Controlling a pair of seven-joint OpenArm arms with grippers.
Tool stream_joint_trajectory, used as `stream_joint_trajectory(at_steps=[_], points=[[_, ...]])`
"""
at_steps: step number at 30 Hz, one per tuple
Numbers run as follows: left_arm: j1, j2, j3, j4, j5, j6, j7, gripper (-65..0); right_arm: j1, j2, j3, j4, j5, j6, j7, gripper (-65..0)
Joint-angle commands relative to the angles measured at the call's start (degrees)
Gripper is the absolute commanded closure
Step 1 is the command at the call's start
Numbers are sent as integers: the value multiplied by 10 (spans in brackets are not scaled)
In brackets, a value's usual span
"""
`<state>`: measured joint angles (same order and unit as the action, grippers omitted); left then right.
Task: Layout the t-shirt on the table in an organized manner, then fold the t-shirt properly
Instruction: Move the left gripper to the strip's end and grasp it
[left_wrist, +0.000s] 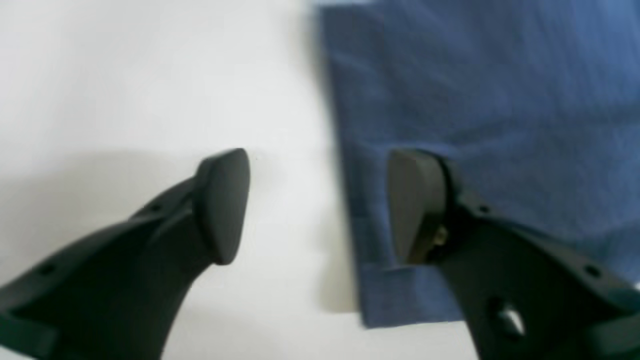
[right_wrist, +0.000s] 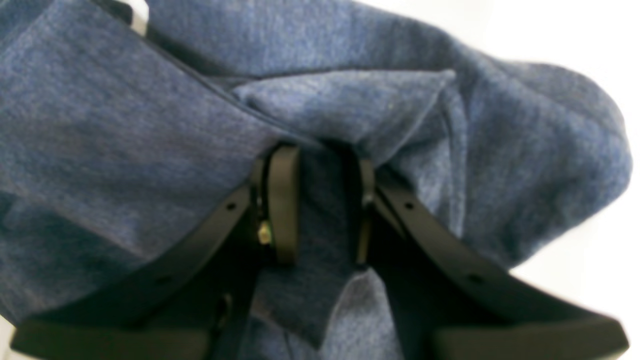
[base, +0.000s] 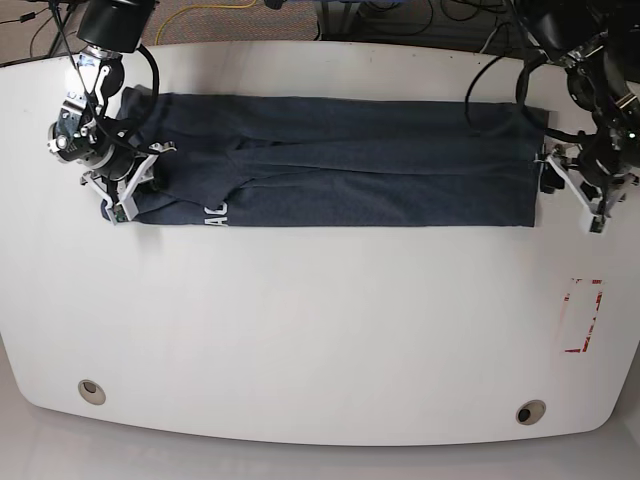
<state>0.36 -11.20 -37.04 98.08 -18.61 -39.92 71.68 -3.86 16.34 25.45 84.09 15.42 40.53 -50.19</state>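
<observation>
The shirt (base: 340, 160) is lying on the table (base: 320, 320) as a long band running across it, far side of centre, with an arm at each short end. Its long axis is running from one arm to the other, so the next fold most likely brings one end toward the other.

The left gripper (left_wrist: 320, 205) is standing with its jaws wide apart and holding nothing: one finger is over bare table, the other over the cloth, so the shirt's edge is passing between them. The right gripper (right_wrist: 320, 205) is pinching a bunched fold of shirt at the opposite end.

The left wrist view is soft. In the right one, cloth is filling the picture, and I cannot tell how many layers are in the pinch, possibly two. In the base view, part of the white lettering (base: 215, 213) is folded under.
</observation>
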Motion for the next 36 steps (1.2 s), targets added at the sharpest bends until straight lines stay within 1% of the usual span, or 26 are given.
stream_joint_trajectory(at_steps=[1, 4, 7, 11, 15, 19, 23, 25, 29, 36], points=[[-17, -6, -12, 9, -33, -1, 7, -415, 2, 7, 2, 1, -17, -5, -23, -140], [-24, -7, -33, 7, -52, -1, 19, -417, 2, 7, 2, 1, -17, -5, -23, -140], [-24, -7, -39, -12, -67, -1, 22, -417, 2, 7, 2, 1, -17, -5, -23, -140], [-24, -19, -38, -59, -93, -1, 22, -415, 2, 7, 2, 1, -17, -5, -23, -140], [-22, -22, -38, -114, -113, -1, 20, -415, 2, 7, 2, 1, -17, -5, -23, -140], [-21, -22, -38, -155, -117, -1, 19, -415, 2, 7, 2, 1, -17, -5, -23, -140], [-21, -21, -37, -173, -116, -1, 19, -415, 2, 7, 2, 1, -17, -5, -23, -140], [-20, -21, -30, -180, -116, -1, 19, -415, 2, 7, 2, 1, -17, -5, -23, -140], [-19, -21, 10, -181, -116, -1, 19, -413, 2, 7, 2, 1, -15, -5, -23, -140], [-10, -20, 56, -182, -116, -1, 19, -346, 2, 6, 3, 2, -12, -5, -23, -140]])
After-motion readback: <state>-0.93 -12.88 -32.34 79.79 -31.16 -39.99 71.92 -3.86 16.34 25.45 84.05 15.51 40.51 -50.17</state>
